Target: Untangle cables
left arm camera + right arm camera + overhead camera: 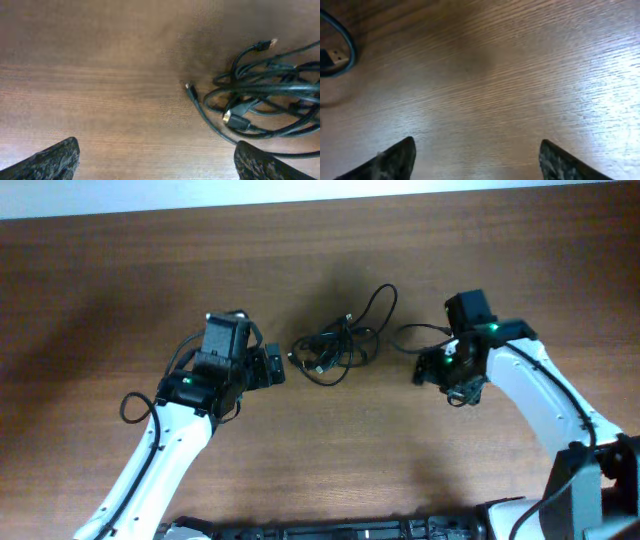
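The tangled cables (335, 350) lay at the wooden table's (330, 470) centre. The left gripper (272, 367) sat at their nine o'clock and the right gripper (428, 370) at three o'clock. Both had fingers spread apart, holding nothing.

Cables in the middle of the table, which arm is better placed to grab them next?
Probably the left. The open left gripper faces the cables, the tangle lying just ahead in its wrist view. The open right gripper sees mostly table, with one loop at the edge.
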### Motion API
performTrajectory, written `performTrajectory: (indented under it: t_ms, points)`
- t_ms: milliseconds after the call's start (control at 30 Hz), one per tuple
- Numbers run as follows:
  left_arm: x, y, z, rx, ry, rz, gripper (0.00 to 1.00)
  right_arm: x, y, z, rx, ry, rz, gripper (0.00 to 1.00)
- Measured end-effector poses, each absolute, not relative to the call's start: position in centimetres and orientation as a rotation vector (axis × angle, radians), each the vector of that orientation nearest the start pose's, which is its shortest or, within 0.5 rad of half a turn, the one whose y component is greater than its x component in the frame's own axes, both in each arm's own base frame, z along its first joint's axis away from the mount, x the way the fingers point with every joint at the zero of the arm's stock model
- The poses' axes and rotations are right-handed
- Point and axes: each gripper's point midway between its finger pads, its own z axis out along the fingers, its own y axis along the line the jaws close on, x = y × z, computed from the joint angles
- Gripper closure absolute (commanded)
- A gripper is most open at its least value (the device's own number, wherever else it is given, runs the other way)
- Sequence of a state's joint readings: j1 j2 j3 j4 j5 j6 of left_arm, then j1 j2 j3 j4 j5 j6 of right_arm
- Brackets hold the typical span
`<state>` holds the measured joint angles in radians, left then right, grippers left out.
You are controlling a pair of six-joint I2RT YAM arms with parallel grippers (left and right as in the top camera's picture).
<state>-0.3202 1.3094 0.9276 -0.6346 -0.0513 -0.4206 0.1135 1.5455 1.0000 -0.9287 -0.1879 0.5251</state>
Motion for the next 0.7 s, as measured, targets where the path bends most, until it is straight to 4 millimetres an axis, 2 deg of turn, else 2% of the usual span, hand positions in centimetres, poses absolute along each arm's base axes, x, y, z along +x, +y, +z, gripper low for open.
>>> performTrajectory:
  t_ms: [67,100,133,167,233,267,300,333,367,500,567,633,700]
  points:
    - [33.2,-10.6,13.3,-0.045,2.527,-0.248,0.01,27.3,6.3,6.1,0.647,3.024,0.369,0.20]
    - [33.9,-11.5,13.6,0.063,2.492,-0.273,0.05,27.2,6.4,6.1,0.647,3.027,0.382,0.20]
    - [34.7,-13.0,13.5,0.256,2.454,-0.310,0.15,27.2,6.6,6.2,0.645,3.028,0.394,0.20]
    - [34.6,-14.1,12.4,0.423,2.452,-0.326,0.16,27.2,6.6,6.2,0.645,3.029,0.399,0.20]
    - [35.4,-15.1,10.5,0.618,2.418,-0.318,0.16,27.2,6.7,6.2,0.644,3.029,0.409,0.20]
    - [35.7,-15.4,9.5,0.673,2.416,-0.315,0.25,27.2,6.7,6.2,0.644,3.029,0.410,0.20]
    - [36.1,-15.8,7.2,0.756,2.428,-0.312,0.36,27.2,6.8,6.2,0.645,3.029,0.416,0.20]
    - [36.1,-15.8,6.4,0.782,2.435,-0.309,0.45,27.2,6.8,6.2,0.644,3.029,0.416,0.20]
    - [36.2,-16.0,6.0,0.810,2.425,-0.307,0.62,27.2,6.8,6.2,0.643,3.029,0.420,0.20]
    - [36.6,-16.3,5.1,0.851,2.411,-0.306,0.82,27.2,6.9,6.2,0.644,3.029,0.421,0.20]
    - [36.7,-16.3,5.1,0.860,2.403,-0.306,0.80,27.2,6.9,6.2,0.643,3.029,0.421,0.20]
    - [36.7,-16.4,5.1,0.862,2.401,-0.306,0.64,27.2,6.9,6.2,0.644,3.028,0.421,0.20]
    - [36.7,-16.4,5.1,0.858,2.403,-0.310,0.64,27.3,6.9,6.2,0.644,3.028,0.421,0.20]
